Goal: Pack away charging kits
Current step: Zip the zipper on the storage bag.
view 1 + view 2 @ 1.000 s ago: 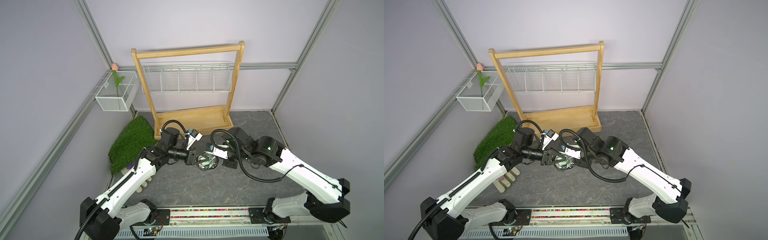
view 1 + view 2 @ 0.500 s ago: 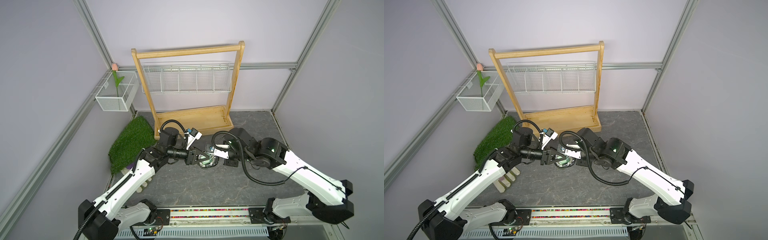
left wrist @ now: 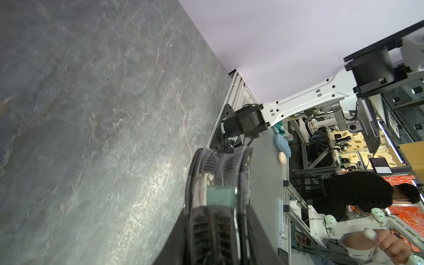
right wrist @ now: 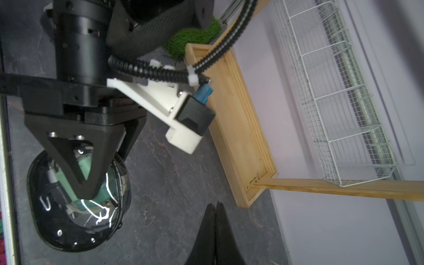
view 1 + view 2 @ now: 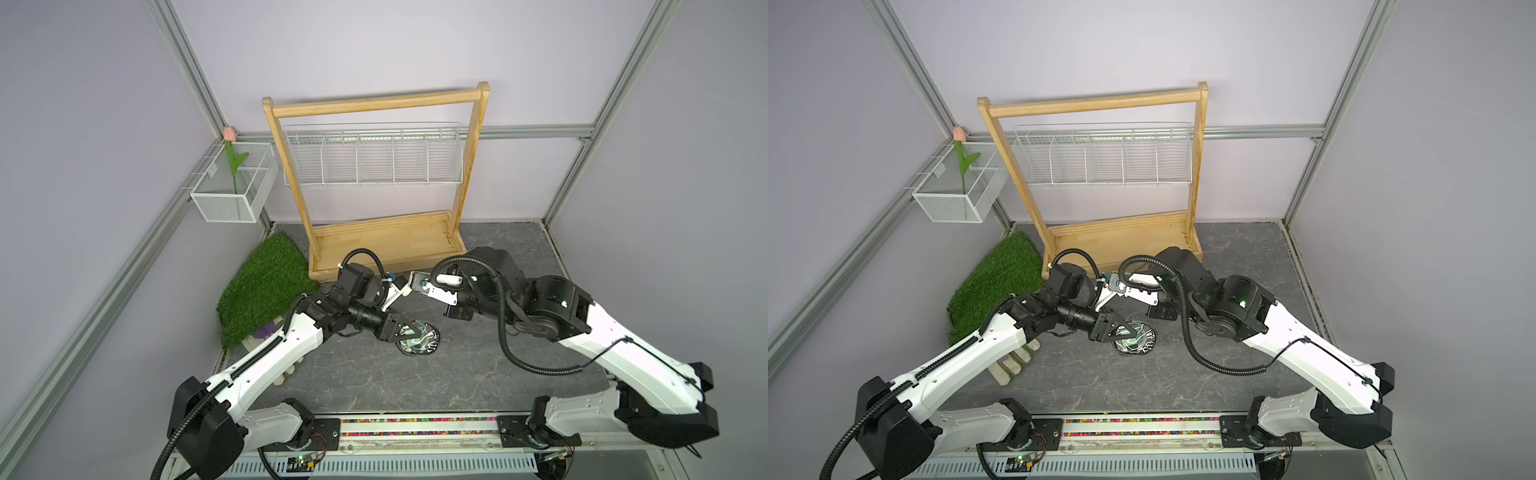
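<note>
A two-armed robot works on a grey stone-look table [image 5: 415,386], just in front of a wooden rack [image 5: 386,245]. In front of the rack's base, the left gripper [image 5: 409,332] is clamped across an oval clear pouch [image 5: 422,340] with a black rim. It has one finger on each flat face, probably to steady the pouch and keep its contents in while it is closed or carried off. Inside the pouch sit the mint-green charger block [image 3: 221,197] and the white cable coil [image 3: 202,183]. The left wrist view shows the block right at the fingertips, between them, with the coil touching it on one side. The pouch is held clear of the table. The right gripper [image 4: 216,206] hangs nearer the rack's front edge, apart from the pouch. Its fingers are pressed together on nothing, seemingly out of the way.
</note>
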You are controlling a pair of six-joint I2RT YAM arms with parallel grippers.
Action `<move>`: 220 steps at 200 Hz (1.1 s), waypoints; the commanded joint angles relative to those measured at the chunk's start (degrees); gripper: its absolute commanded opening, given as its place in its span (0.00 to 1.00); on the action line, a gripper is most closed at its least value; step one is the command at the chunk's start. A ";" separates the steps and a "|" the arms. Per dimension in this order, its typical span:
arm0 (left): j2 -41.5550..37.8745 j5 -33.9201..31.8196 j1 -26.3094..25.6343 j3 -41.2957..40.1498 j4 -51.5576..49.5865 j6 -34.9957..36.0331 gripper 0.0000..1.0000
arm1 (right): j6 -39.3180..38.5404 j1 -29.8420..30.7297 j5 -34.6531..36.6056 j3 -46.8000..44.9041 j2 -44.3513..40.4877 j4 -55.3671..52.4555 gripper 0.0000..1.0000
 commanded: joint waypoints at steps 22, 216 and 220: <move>-1.83 0.86 0.46 1.30 -1.71 1.45 0.00 | 1.58 -1.12 -1.48 0.60 -0.67 3.46 0.06; -7.99 6.38 6.64 0.27 8.01 -5.90 0.00 | 47.80 -23.66 -78.29 -25.21 2.09 29.73 0.60; -7.87 6.48 6.62 0.39 8.07 -5.85 0.00 | 47.79 -23.70 -78.37 -25.40 2.21 29.74 0.59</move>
